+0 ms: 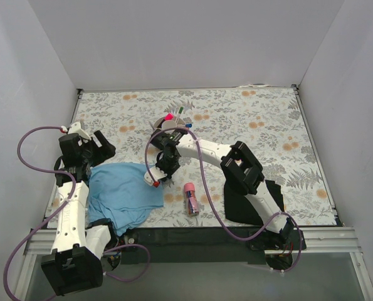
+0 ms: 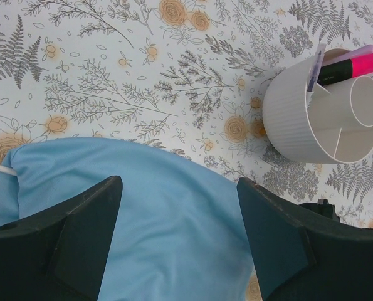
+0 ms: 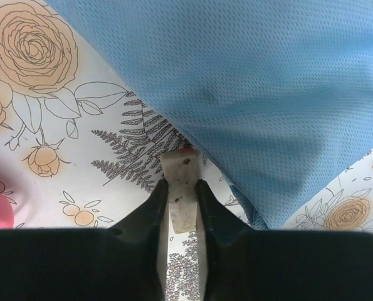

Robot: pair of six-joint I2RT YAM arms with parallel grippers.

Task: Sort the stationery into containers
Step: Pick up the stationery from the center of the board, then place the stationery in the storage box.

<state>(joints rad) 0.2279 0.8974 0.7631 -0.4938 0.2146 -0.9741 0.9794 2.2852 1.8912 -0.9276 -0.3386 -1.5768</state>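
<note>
My right claw (image 3: 181,185) is narrow, both jaws pressed flat against one white eraser (image 3: 178,164). The eraser's reddish end lies right at the hem of the blue cloth (image 3: 267,94). My left claw (image 2: 177,232) is wide, nothing between the jaws, and hangs over the same cloth.

Count: two claws, one blue cloth, one black cloth (image 1: 256,202), one organiser (image 2: 299,125), one pink tube (image 1: 190,198), one eraser in grip. The tube lies loose on the floral table (image 1: 249,113), between the two cloths and touching neither. The organiser stands upright beyond the blue cloth.

Contents, left wrist view: one pink highlighter (image 2: 352,66), two pale pens and an orange-brown one at the edge, all in the organiser. The top view adds a green-tipped pen (image 1: 181,110) there, which the left wrist view cuts off.

The right wrist view shows the grip up close, with the tube only as a pink blur at its left edge. The top view alone shows the black cloth, under my right arm.
</note>
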